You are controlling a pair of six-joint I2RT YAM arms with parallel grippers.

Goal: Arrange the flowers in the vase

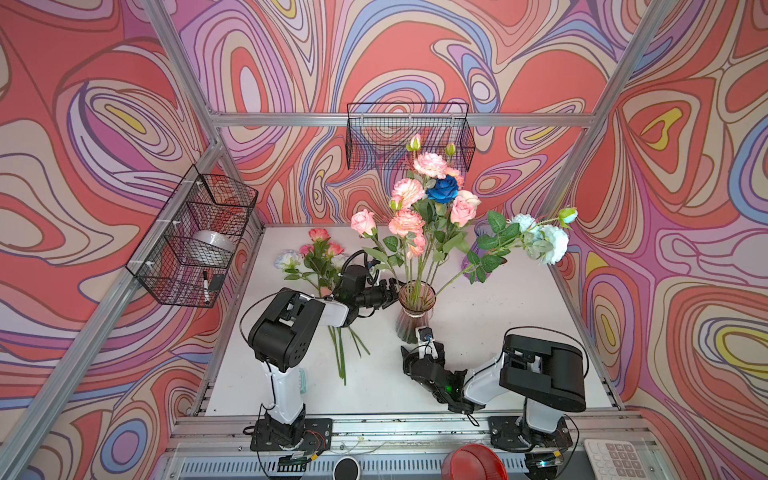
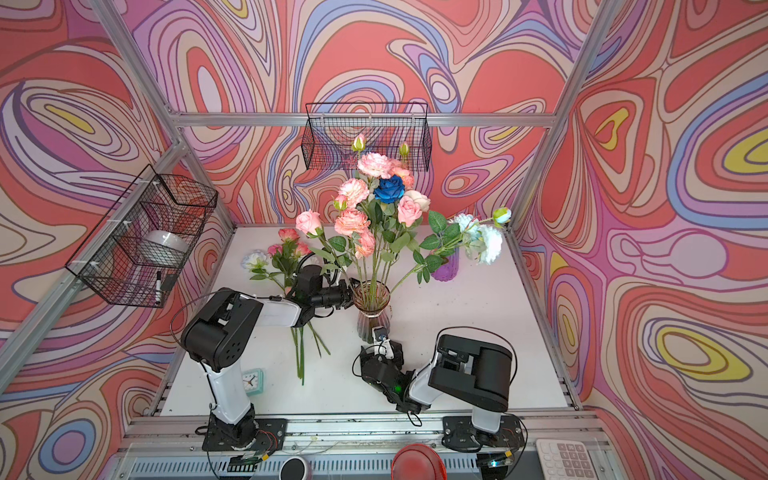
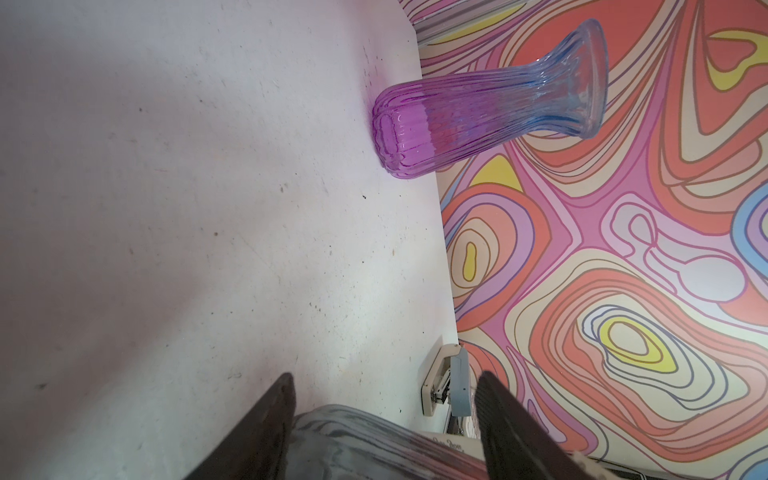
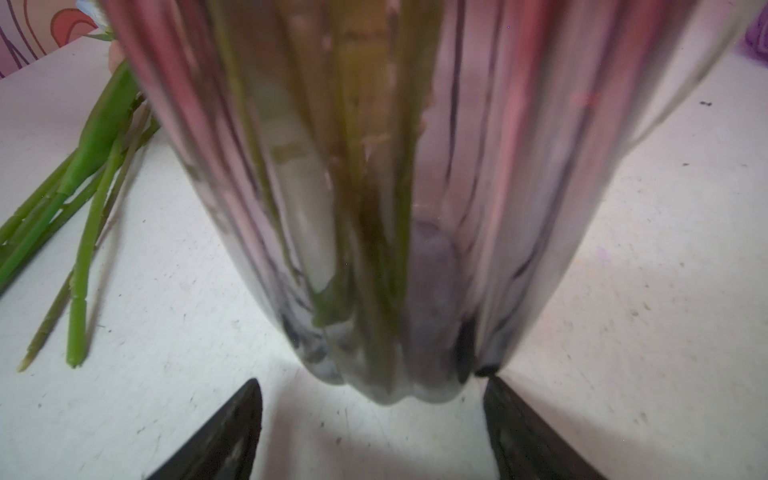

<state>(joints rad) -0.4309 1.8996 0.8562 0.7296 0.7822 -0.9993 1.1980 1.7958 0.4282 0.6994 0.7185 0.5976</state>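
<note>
The vase [image 1: 415, 320] [image 2: 372, 316] is clear ribbed glass and stands mid-table. It holds several flowers [image 1: 432, 199] [image 2: 374, 195]: pink and peach blooms, one deep blue rose [image 1: 442, 189], and a pale blue spray [image 1: 544, 239] leaning right. More flowers [image 1: 320, 257] [image 2: 286, 253] lie loose on the table at the left, and their stems [image 4: 83, 187] show beside the vase [image 4: 395, 187]. My left gripper [image 1: 392, 291] [image 2: 348, 291] [image 3: 384, 376] is open against the vase's left side, rolled with one finger over the other. My right gripper [image 1: 419, 347] [image 2: 380, 347] [image 4: 372, 382] is open in front of the vase's base.
An empty purple vase [image 3: 478, 108] [image 2: 446, 266] stands at the back right near the wall. Two wire baskets [image 1: 407, 137] [image 1: 195, 237] hang on the walls. A small clock [image 2: 252, 380] sits by the left arm's base. A white and blue device [image 3: 444, 382] lies at the table's edge.
</note>
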